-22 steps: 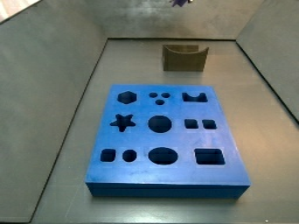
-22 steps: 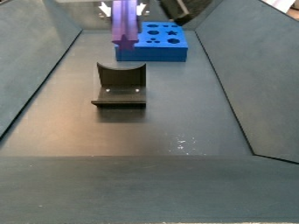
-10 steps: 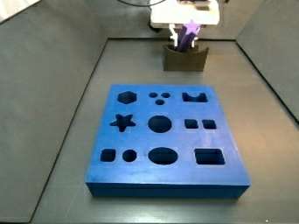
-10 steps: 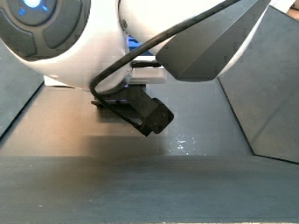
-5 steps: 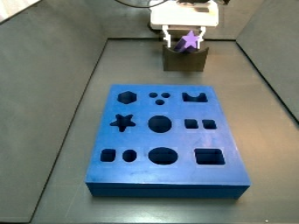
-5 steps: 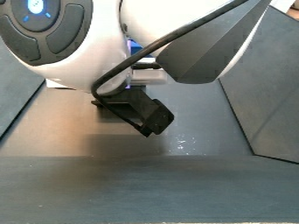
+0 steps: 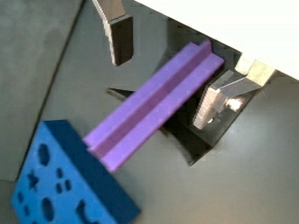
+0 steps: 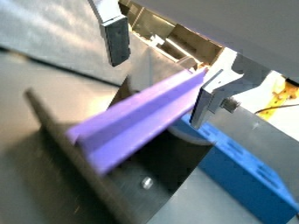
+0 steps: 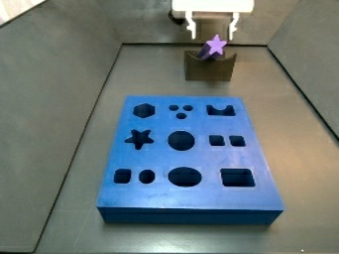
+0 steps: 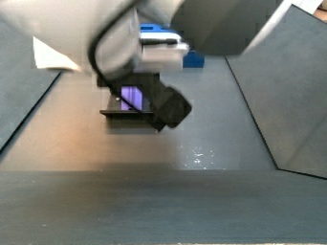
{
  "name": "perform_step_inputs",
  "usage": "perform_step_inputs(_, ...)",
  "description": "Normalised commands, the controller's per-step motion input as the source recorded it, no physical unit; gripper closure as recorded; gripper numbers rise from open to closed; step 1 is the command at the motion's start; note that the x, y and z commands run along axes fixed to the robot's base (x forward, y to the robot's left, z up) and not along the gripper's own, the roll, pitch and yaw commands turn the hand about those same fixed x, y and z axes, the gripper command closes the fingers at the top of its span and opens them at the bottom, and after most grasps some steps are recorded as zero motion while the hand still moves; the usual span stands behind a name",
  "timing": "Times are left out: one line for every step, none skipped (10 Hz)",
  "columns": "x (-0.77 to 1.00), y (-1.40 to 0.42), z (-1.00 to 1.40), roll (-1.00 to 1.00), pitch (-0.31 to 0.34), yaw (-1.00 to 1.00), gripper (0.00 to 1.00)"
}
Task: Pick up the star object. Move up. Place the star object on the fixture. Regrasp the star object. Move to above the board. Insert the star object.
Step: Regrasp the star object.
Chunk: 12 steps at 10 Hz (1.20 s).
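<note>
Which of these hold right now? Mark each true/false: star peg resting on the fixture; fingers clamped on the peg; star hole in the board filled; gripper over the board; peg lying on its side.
1. The star object rests on the fixture: true.
2. The fingers are clamped on it: false; in both wrist views they stand apart on either side, with a gap to the peg.
3. The star hole in the board is filled: false, it is empty.
4. The gripper is over the board: false, it is above the fixture.
5. The star object lies on its side: true.
</note>
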Motion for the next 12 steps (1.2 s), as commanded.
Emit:
perform_step_inputs(-0.05, 0.01, 0.91, 0.02, 0.039, 0.04, 0.0)
perform_step_inputs(-0.04, 0.01, 0.67, 0.02, 0.062, 0.03, 0.0)
perform_step_inputs(-0.04, 0.01, 0.54, 0.02, 0.069, 0.02, 0.0)
perform_step_inputs(-0.03, 0.01, 0.29, 0.03, 0.079, 0.0, 0.0)
perform_step_inputs(0.01, -1.0, 0.8, 1.0, 0.068, 0.01, 0.0)
perform_step_inputs(0.01, -1.0, 0.76, 1.0, 0.066, 0.01, 0.0)
perform_step_inputs(-0.01, -1.0, 0.73, 1.0, 0.056, 0.01, 0.0)
perform_step_inputs(-0.04, -1.0, 0.67, 1.0, 0.048, 0.01, 0.0)
perform_step_inputs(-0.05, -1.0, 0.59, 1.0, 0.044, 0.01, 0.0)
perform_step_inputs(-0.04, -1.0, 0.45, 1.0, 0.04, 0.01, 0.0)
perform_step_inputs(-0.03, -0.92, 0.35, 1.0, 0.039, 0.01, 0.0)
perform_step_inputs(-0.03, -0.78, 0.27, 1.0, 0.038, 0.01, 0.0)
